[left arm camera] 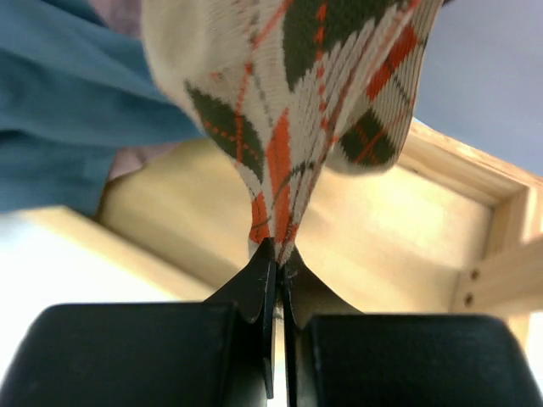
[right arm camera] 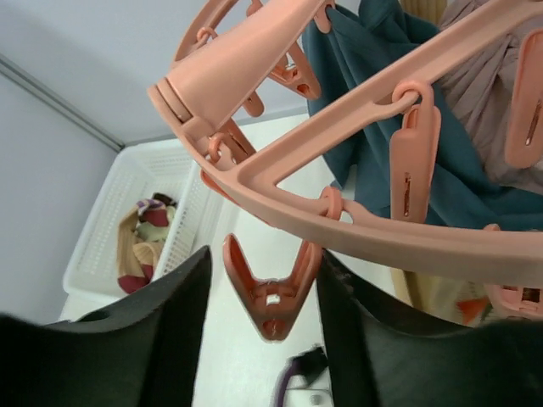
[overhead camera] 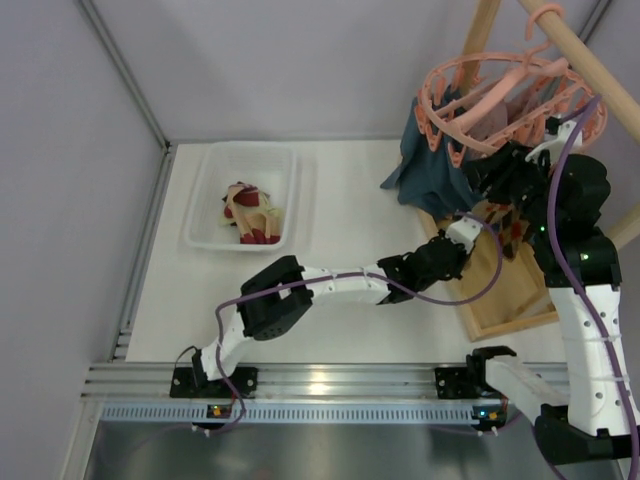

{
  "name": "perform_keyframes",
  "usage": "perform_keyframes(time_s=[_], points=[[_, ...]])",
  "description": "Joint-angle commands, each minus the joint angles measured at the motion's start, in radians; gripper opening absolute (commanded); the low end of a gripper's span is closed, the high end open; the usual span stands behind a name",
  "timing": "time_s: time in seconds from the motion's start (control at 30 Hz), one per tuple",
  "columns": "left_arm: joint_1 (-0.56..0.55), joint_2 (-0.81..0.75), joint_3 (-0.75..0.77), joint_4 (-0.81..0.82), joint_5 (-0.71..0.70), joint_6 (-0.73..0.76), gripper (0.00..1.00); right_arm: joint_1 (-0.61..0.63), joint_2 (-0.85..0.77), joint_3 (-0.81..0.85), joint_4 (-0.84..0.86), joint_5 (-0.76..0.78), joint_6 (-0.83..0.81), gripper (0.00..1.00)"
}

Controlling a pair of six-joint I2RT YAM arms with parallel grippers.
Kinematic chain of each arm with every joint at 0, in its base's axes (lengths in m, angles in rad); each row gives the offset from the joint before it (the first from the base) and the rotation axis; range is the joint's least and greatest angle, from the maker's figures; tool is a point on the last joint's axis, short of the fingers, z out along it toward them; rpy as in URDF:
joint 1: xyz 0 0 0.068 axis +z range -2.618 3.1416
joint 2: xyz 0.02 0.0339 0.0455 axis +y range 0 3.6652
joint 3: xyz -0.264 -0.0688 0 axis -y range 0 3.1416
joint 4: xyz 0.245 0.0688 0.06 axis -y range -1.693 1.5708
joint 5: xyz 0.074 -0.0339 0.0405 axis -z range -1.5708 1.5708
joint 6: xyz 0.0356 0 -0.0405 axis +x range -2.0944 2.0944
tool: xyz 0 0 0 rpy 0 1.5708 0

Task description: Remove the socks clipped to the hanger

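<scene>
The left pincer (left arm camera: 276,254) is pressed together, pinching the lowest tip of an argyle sock (left arm camera: 297,93), cream with dark green and orange diamonds. The sock rises from the fingertips toward 12 o'clock and widens as it goes. At 10 o'clock of it hangs a teal cloth (left arm camera: 68,102), and behind it lies the pale wooden frame (left arm camera: 382,237).

The right pincer (right arm camera: 267,280) is spread, its dark fingers (right arm camera: 170,339) flanking one dangling clip (right arm camera: 270,297) of the salmon-pink hanger (right arm camera: 382,242). I cannot tell whether they touch the clip. The hanger's ring runs just above, toward 12 o'clock, with more clips along it and the teal cloth at 2 o'clock.

From above, the hanger (overhead camera: 490,85) hangs at 1 o'clock of the desk (overhead camera: 350,210), well above it, with the right pincer raised to its rim. A white basket (overhead camera: 215,165) sits at 10 o'clock, well apart, holding loose socks (overhead camera: 252,212) in red and cream.
</scene>
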Motion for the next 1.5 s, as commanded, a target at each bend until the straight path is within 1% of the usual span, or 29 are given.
perform_keyframes(time_s=[0.0,0.03,0.07,0.1,0.13,0.17,0.2,0.23,0.33,0.47,0.57,0.67,0.7,0.93,1.17,1.47], points=[[0.003,-0.211,-0.089,0.04,0.02,-0.052,0.0,-0.001,-0.017,0.03,-0.069,-0.025,-0.027,0.52],[0.004,-0.234,-0.115,0.04,0.028,-0.066,0.0,0.0,-0.019,0.032,-0.079,-0.028,-0.03,0.58],[0.004,-0.253,-0.149,0.038,0.035,-0.068,0.0,-0.002,-0.019,0.036,-0.086,-0.03,-0.03,0.61],[0.004,-0.291,-0.166,0.038,0.044,-0.074,0.0,-0.002,-0.025,0.038,-0.105,-0.033,-0.034,0.69],[0.004,-0.308,-0.18,0.038,0.046,-0.08,0.0,-0.001,-0.029,0.041,-0.11,-0.034,-0.035,0.72],[0.004,-0.323,-0.203,0.038,0.048,-0.083,0.0,-0.002,-0.035,0.05,-0.122,-0.034,-0.037,0.73],[0.004,-0.337,-0.209,0.035,0.051,-0.087,0.0,-0.001,-0.046,0.055,-0.133,-0.033,-0.038,0.78],[0.004,-0.355,-0.211,0.028,0.051,-0.091,0.0,0.0,-0.054,0.061,-0.145,-0.033,-0.04,0.78],[0.004,-0.376,-0.202,-0.008,0.06,-0.1,0.0,-0.001,-0.077,0.104,-0.197,-0.031,-0.044,0.78],[0.004,-0.394,-0.205,-0.026,0.083,-0.104,0.0,-0.001,-0.091,0.19,-0.294,-0.007,-0.083,0.76],[0.006,-0.418,-0.221,-0.035,0.091,-0.109,0.0,0.0,-0.071,0.257,-0.378,0.059,-0.153,0.72],[0.007,-0.442,-0.254,-0.035,0.107,-0.117,0.0,-0.002,-0.057,0.303,-0.428,0.168,-0.191,0.71],[0.007,-0.463,-0.261,-0.035,0.121,-0.118,0.0,-0.002,-0.058,0.308,-0.44,0.233,-0.198,0.69],[0.018,-0.56,-0.355,-0.049,0.156,-0.132,0.0,-0.002,-0.077,0.296,-0.44,0.252,-0.195,0.67],[0.021,-0.656,-0.43,-0.049,0.149,-0.129,0.0,-0.002,-0.062,0.271,-0.409,0.262,-0.19,0.64],[0.021,-0.713,-0.467,-0.049,0.155,-0.135,0.0,-0.002,-0.009,0.273,-0.385,0.326,-0.184,0.62]])
